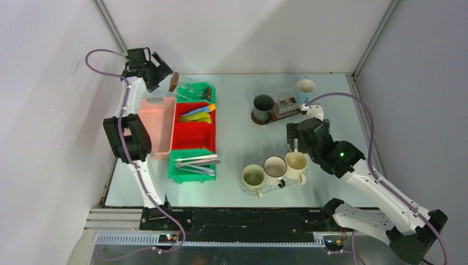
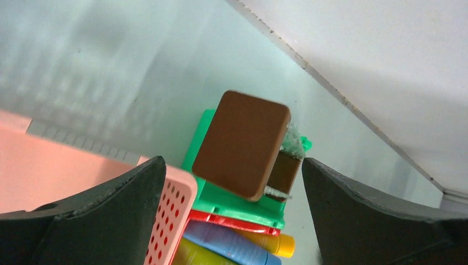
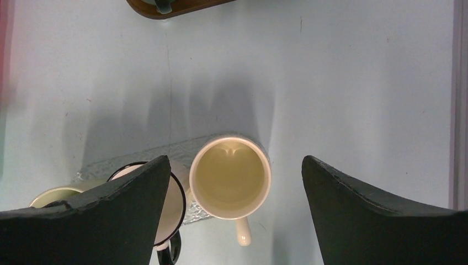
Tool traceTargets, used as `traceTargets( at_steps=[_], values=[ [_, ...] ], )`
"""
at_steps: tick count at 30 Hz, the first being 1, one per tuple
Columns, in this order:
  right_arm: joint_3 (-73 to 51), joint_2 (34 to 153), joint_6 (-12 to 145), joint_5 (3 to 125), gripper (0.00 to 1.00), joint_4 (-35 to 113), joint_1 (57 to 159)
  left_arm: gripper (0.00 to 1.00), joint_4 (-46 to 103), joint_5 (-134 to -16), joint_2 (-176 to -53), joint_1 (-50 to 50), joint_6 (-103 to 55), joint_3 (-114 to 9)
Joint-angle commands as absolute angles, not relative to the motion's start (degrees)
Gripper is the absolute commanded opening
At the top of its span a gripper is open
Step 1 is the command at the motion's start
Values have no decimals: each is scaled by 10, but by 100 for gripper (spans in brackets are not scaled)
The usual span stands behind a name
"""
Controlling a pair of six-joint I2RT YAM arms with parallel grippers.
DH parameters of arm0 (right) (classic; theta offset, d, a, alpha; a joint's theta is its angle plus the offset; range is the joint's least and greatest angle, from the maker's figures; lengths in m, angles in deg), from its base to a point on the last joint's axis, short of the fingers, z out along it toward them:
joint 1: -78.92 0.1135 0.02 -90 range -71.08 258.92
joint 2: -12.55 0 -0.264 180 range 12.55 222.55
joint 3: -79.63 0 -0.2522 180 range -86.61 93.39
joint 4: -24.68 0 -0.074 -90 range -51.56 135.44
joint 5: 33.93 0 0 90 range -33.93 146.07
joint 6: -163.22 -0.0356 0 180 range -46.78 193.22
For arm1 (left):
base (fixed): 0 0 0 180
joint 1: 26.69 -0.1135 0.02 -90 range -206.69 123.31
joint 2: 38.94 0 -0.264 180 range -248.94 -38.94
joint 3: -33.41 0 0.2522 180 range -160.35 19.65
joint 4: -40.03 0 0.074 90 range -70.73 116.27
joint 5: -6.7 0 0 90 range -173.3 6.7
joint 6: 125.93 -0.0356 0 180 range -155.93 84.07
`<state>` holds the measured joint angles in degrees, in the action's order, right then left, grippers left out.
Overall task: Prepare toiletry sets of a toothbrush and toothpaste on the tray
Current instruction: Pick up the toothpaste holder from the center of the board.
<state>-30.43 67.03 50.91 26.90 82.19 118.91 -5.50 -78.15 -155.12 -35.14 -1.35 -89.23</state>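
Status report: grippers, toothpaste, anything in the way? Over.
Left gripper open over brown block. Right gripper open over empty cream mug. Tubes in red bin. Nothing blocking the mug.

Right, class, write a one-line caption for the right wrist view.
The right arm's open fingers hover over an empty cream mug on a clear tray, a black-rimmed mug alongside.
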Motion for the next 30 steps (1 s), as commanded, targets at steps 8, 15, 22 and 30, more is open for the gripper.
traceTargets(
  at_steps=[8,15,22,30],
  values=[
    [-258,698,481,271,91,838,1186,100,-51,-674,-1649,-365,-77,-1004],
    [-245,712,469,276,91,848,1186,95,-40,-609,-1677,-367,-69,-1007],
    [-240,719,459,288,91,849,1187,85,-32,-563,-1677,-367,-60,-986],
    [-229,724,458,298,91,858,1187,51,2,-546,-1646,-367,-47,-958]
  ],
)
